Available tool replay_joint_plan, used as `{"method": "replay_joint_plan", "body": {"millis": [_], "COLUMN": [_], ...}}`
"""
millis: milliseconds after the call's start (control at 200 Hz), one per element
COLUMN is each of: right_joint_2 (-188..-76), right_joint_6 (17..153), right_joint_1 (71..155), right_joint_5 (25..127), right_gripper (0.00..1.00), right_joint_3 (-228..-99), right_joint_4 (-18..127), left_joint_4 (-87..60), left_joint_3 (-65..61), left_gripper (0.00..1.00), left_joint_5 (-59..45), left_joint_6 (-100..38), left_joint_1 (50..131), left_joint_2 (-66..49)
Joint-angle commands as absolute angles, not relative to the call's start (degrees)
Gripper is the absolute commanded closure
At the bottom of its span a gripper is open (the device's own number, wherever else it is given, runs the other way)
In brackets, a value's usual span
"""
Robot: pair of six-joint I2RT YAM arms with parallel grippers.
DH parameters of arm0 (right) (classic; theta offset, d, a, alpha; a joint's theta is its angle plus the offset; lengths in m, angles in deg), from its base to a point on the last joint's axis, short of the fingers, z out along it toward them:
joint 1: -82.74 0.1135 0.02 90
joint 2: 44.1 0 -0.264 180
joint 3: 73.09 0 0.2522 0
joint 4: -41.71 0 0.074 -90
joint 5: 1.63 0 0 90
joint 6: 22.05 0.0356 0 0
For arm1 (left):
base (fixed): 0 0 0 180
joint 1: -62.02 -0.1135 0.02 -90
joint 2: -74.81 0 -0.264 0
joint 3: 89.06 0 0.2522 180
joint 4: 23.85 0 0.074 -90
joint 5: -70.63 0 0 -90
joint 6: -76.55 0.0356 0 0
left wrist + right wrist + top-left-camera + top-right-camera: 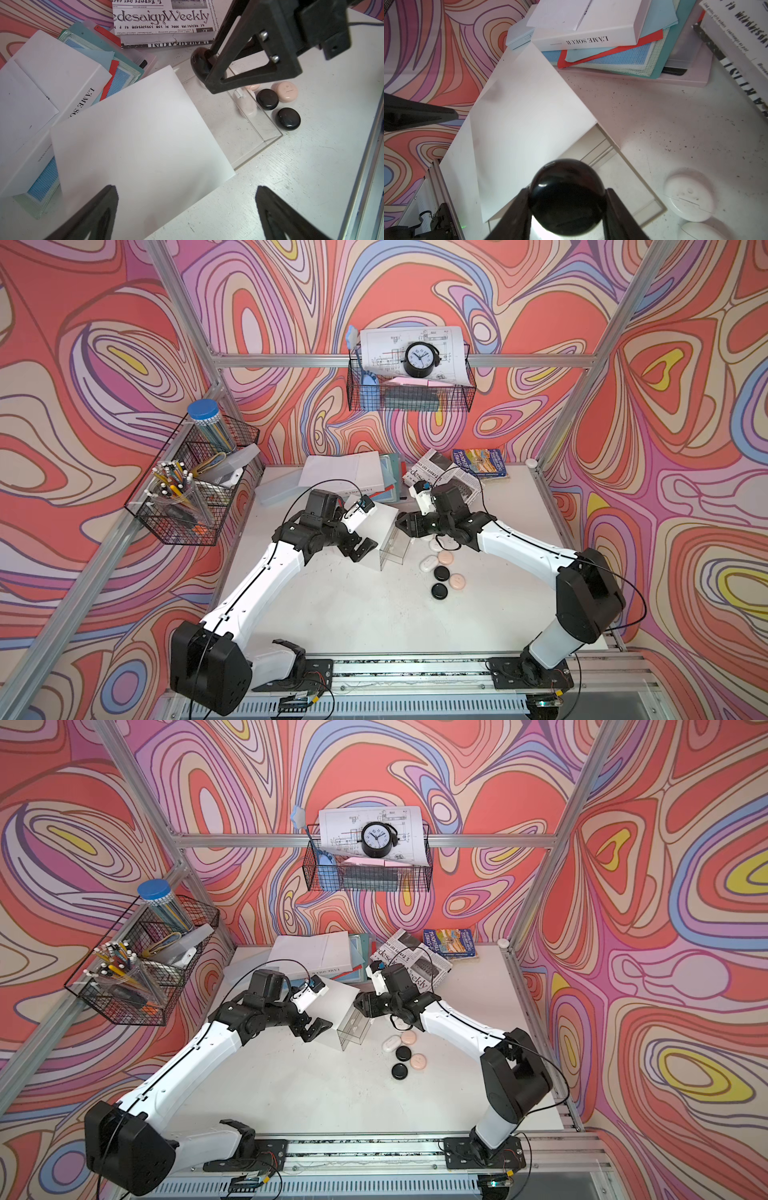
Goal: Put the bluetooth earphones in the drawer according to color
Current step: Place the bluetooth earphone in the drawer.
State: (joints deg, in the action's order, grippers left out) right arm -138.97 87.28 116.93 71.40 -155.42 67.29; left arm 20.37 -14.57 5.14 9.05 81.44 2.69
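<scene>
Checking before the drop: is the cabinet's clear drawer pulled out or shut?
Pulled out: the clear drawer juts from the white cabinet, under the right gripper's black case.

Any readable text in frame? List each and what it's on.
"edesaignWeekly": newspaper masthead, first letters cut off.
"LÀME SOEUR": white book spine.
"TREEHOUSE": blue book cover, probably; the rest is blurred.
Clock numerals and the newspaper's small print: too small to read.
</scene>
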Motion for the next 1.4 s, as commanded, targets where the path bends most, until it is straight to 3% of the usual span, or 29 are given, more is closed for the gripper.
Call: {"method": "replay_joint_plan", "body": {"millis": [0,220,616,926,1392], "right_joint_2": [-138.8,-138.8,-134.2,-126.2,-124.8], "right_joint_6": [87.9,87.7,85.8,79.4,81.5], "right_joint_1": [117.3,117.4,117.4,117.4,117.4], "right_joint_5": [71.3,72.2,80.5,92.6,91.1], "right_gripper": [0.4,0.22,0.16,0.13,0.12], "right_joint_3": [-154.8,-155.0,-154.7,-156.2,-148.8], "right_joint_4": [66.2,66.4,69.6,87.6,99.3], "left_joint_4": [20.1,19.6,18.4,17.1,20.3], "left_joint_3": [-14.3,-14.3,-14.7,-15.9,-15.2], "left_gripper": [0.01,0.02,0.02,0.02,0.01], "left_joint_5": [6.0,6.3,6.7,4.0,4.0], "left_joint_6": [8.6,8.1,7.5,8.3,9.7], "left_joint_1": [81.4,81.3,81.8,87.4,94.3], "left_joint_2": [2.4,2.7,3.6,4.6,2.6]}}
